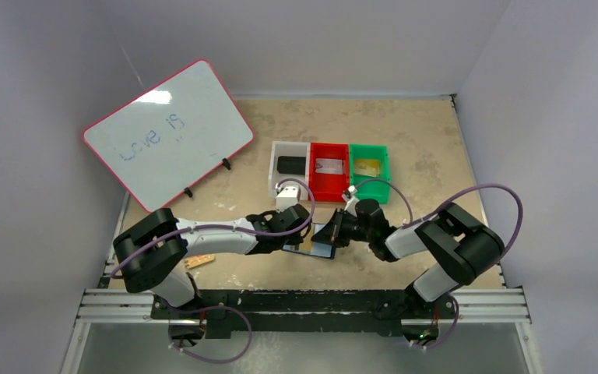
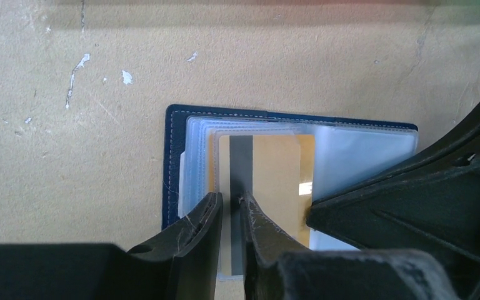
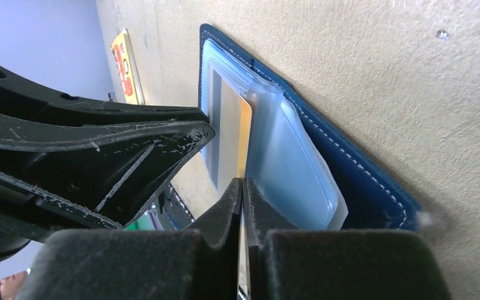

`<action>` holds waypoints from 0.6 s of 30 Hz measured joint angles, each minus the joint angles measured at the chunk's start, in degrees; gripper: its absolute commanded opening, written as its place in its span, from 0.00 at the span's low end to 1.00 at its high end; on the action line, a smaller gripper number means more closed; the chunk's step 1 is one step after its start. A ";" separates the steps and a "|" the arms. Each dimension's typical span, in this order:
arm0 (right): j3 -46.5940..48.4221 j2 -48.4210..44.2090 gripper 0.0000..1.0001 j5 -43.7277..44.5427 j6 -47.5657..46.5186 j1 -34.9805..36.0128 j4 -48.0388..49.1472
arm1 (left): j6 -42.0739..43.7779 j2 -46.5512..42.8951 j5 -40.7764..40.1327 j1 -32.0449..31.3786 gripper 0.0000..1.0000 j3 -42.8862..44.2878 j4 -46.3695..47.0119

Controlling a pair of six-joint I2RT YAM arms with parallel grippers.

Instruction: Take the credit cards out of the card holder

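The navy card holder (image 2: 172,162) lies open on the table, its clear sleeves up; it also shows in the top view (image 1: 321,249) and the right wrist view (image 3: 362,181). A gold credit card (image 2: 275,181) with a grey stripe sits in the sleeves. My left gripper (image 2: 231,203) rests on top of that card, jaws a narrow gap apart and gripping nothing I can see. My right gripper (image 3: 242,184) is shut on the card's edge (image 3: 245,131). Its black fingers (image 2: 412,187) come in from the right. Both grippers, left (image 1: 305,234) and right (image 1: 333,232), meet over the holder.
White (image 1: 274,167), red (image 1: 313,167) and green (image 1: 386,167) bins stand just behind the holder, each with something flat inside. A small white box (image 1: 288,196) sits by the left wrist. A whiteboard (image 1: 167,132) leans at the back left. An orange pad (image 3: 125,59) lies nearby.
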 measured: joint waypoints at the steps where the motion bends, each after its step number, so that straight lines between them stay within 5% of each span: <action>1: 0.00 0.42 0.00 -0.37 0.20 -0.04 0.24 | 0.00 0.00 -0.13 0.00 0.17 0.00 -0.09; 8: -0.17 -0.92 0.00 -0.04 0.70 -0.22 0.07 | 0.00 0.00 -0.87 -0.22 0.15 0.00 -0.44; 12: -0.74 -3.93 0.16 1.01 0.79 -0.31 -1.11 | 0.00 0.00 -1.11 -0.24 0.13 0.00 -0.59; 18: -0.55 -2.95 0.22 0.94 0.59 -0.35 -2.03 | 0.31 0.00 -1.18 -0.24 0.11 0.00 -0.68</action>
